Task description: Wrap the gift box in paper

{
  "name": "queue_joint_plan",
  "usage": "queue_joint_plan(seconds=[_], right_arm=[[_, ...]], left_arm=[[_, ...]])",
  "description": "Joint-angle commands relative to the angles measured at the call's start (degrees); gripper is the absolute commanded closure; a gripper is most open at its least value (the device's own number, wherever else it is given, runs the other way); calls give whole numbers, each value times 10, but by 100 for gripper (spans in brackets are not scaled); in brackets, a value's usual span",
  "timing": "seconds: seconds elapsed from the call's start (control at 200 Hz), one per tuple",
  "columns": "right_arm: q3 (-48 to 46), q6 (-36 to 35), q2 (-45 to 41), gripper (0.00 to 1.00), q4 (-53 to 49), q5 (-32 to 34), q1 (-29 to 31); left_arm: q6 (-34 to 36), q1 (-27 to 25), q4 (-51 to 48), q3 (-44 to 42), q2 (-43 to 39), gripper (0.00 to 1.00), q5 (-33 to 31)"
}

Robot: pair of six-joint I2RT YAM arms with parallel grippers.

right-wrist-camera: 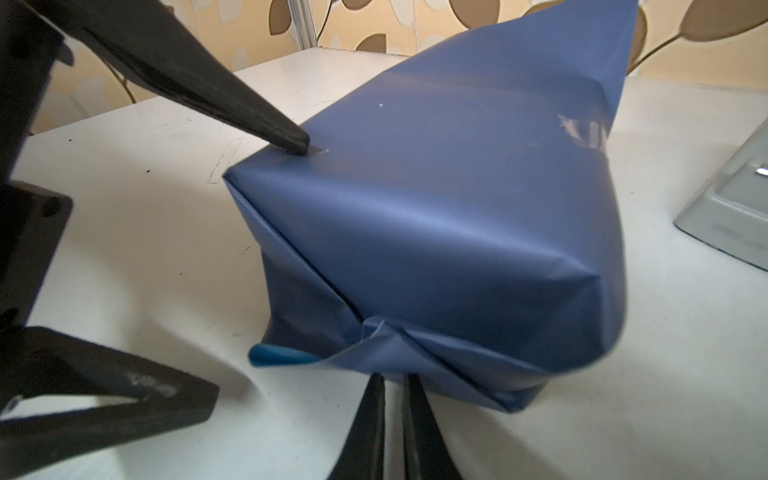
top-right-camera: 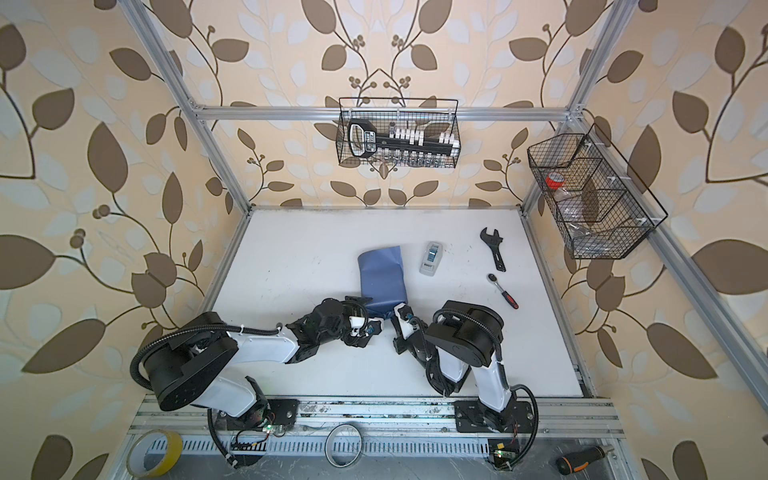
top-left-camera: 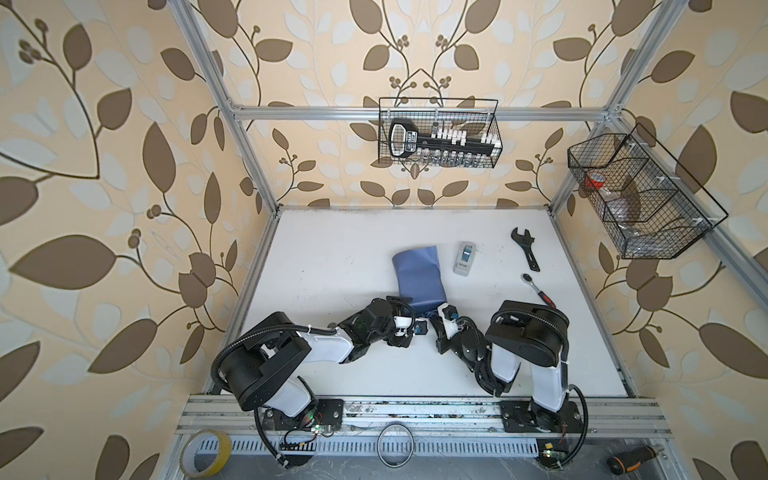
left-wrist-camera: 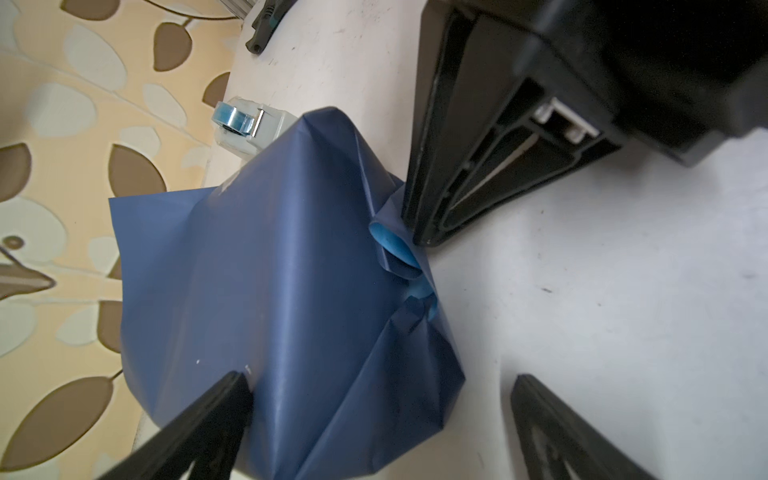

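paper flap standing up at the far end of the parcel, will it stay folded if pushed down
Probably floppy: the paper is thin and creases softly over the corners. The far flap likely springs back unless taped, since the near folds already curl open.

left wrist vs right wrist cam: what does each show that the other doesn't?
Only left wrist: the blue tape roll in the dispenser and a black tool handle on the table. Both wrists: the right gripper with both fingers nearly together at the paper's folded end, and the diagonal creases there. Both: the dark blue paper, its light-blue underside peeking out, and the open left gripper with one finger on top.
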Motion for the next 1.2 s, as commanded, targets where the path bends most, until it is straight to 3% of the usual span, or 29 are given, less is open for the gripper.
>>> queue_joint_plan(seconds=[0.0, 0.9, 1.195], right_arm=[[6, -10, 3, 88, 25, -4, -2], [24, -15, 2, 90, 25, -3, -13], [34, -18, 11, 90, 24, -10, -22]], left_arm=[[59, 2, 26, 9, 24, 1, -8], [79, 3, 151, 26, 103, 1, -111], [78, 10, 154, 26, 94, 1, -97]])
